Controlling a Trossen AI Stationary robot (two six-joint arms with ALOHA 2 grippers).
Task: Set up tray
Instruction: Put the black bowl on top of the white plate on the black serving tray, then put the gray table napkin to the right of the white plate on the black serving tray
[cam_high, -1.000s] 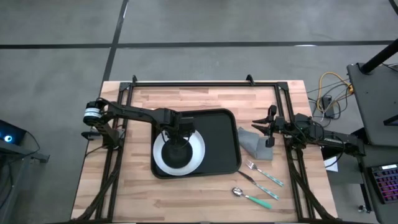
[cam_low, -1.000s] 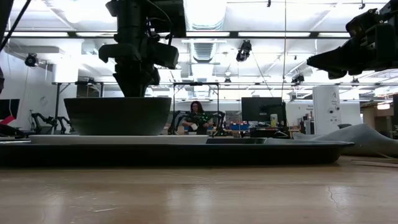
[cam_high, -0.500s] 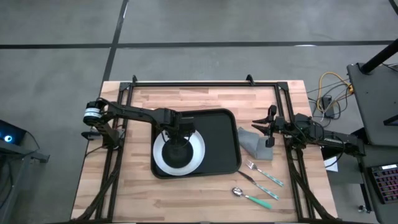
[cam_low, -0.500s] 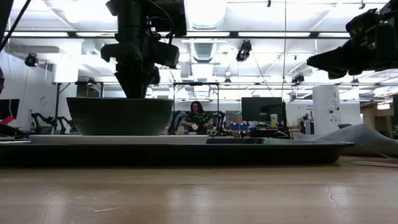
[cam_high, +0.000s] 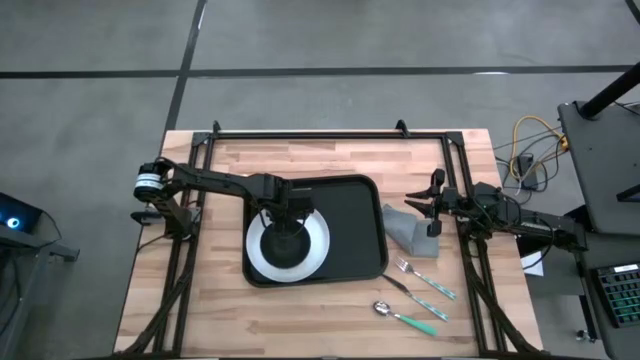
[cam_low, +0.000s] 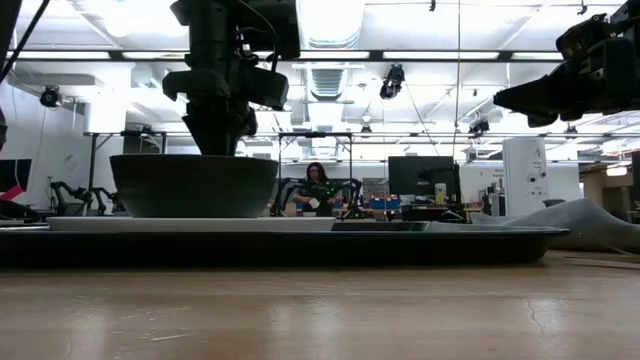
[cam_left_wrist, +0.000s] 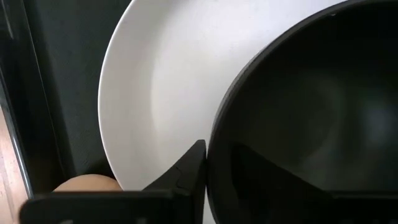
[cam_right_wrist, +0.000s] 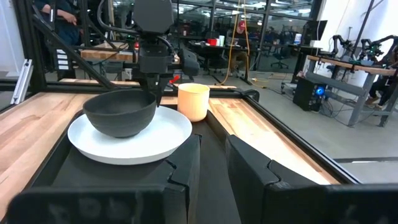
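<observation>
The tray (cam_high: 352, 228) lay flat on the surface (cam_high: 320, 310), looking stiff, smooth and best gripped by its low rim, while the left pincer (cam_high: 287, 216) had just opened around the wall of the bowl (cam_right_wrist: 120, 112) resting on the plate (cam_right_wrist: 129, 138) on the tray, and the right pincer (cam_high: 436, 200), beside the tray, stood open and empty.
</observation>
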